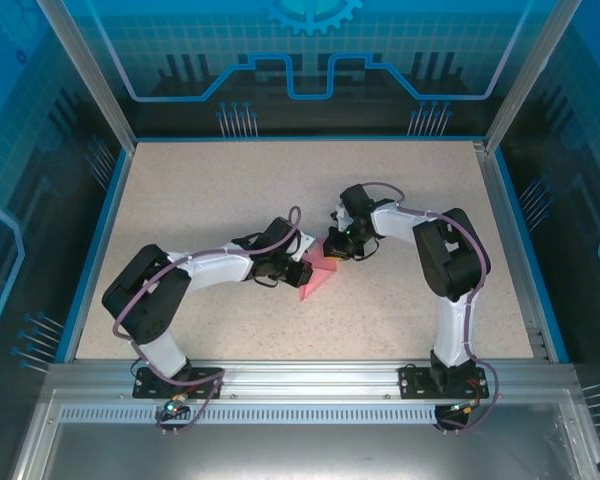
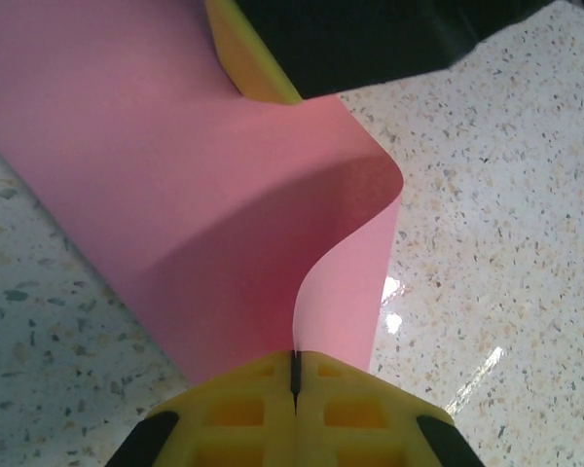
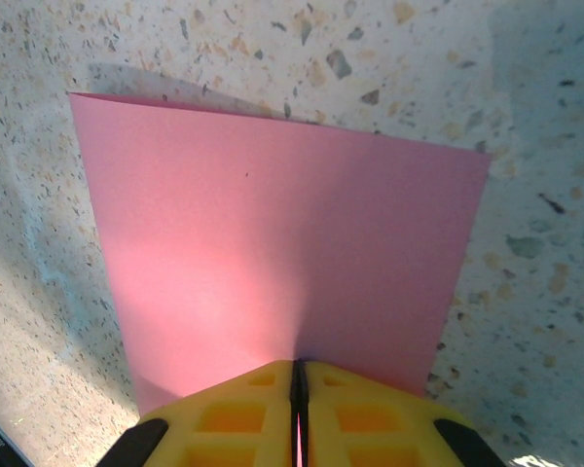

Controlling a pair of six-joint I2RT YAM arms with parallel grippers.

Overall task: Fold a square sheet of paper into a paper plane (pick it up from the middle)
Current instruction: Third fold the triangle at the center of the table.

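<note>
The square sheet of paper (image 1: pixel 315 279) is pink-red and lies between my two grippers near the middle of the table. My left gripper (image 1: pixel 298 268) is shut on one edge of it; in the left wrist view the sheet (image 2: pixel 204 195) curls up from the yellow fingertips (image 2: pixel 341 399) into a soft bend. My right gripper (image 1: pixel 337 247) is shut on the opposite side; in the right wrist view the sheet (image 3: pixel 282 243) spreads flat ahead of the closed yellow fingertips (image 3: pixel 234 413). The other yellow finger (image 2: pixel 243 58) shows at the far edge of the sheet.
The speckled tabletop (image 1: pixel 220 190) lies open around the paper. A blue rim (image 1: pixel 95 250) and aluminium posts (image 1: pixel 85 70) bound the table. Both arm bases (image 1: pixel 180 380) are bolted at the near edge.
</note>
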